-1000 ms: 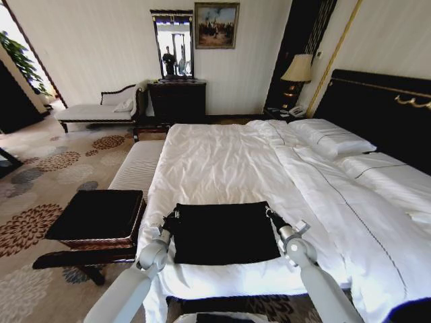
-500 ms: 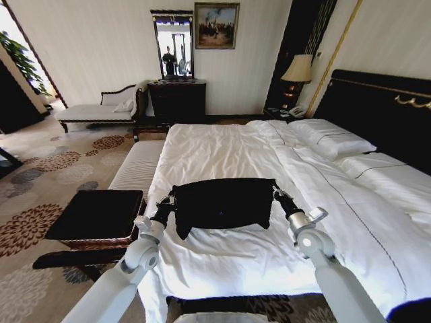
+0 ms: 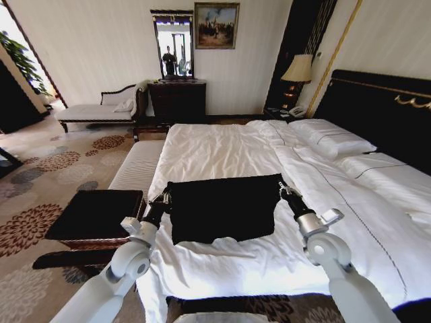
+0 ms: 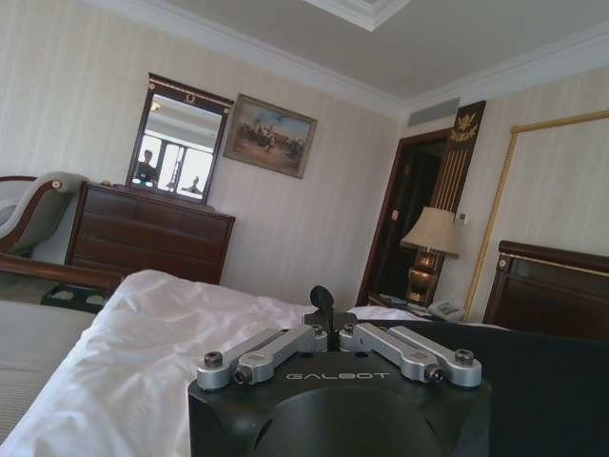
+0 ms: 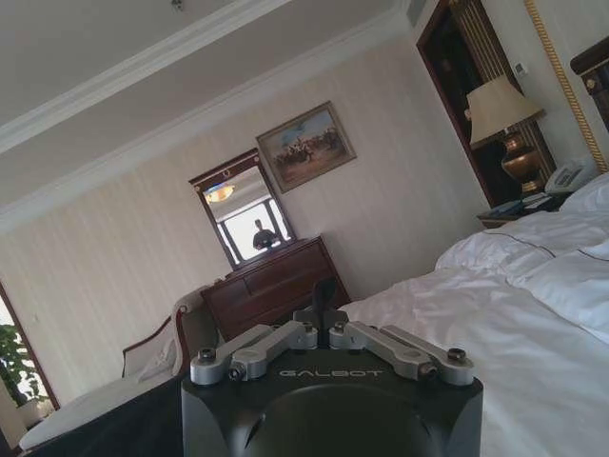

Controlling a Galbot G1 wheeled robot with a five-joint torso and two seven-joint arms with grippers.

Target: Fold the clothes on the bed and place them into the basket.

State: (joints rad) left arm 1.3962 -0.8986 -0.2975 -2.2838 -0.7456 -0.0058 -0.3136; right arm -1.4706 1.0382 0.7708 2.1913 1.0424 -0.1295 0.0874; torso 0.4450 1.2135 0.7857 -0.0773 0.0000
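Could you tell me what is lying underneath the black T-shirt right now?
The T-shirt is held up off the bed; white duvet shows all around it. The left hand and right hand pinch its upper corners. Whatever lies directly beneath is hidden from view.

The word "GALBOT" is showing in pale capitals on the black housing of the left gripper, just below its metal linkage bars. The same word "GALBOT" is showing on the black housing of the right gripper. No other lettering, number or sign is reading clearly anywhere else in the room.
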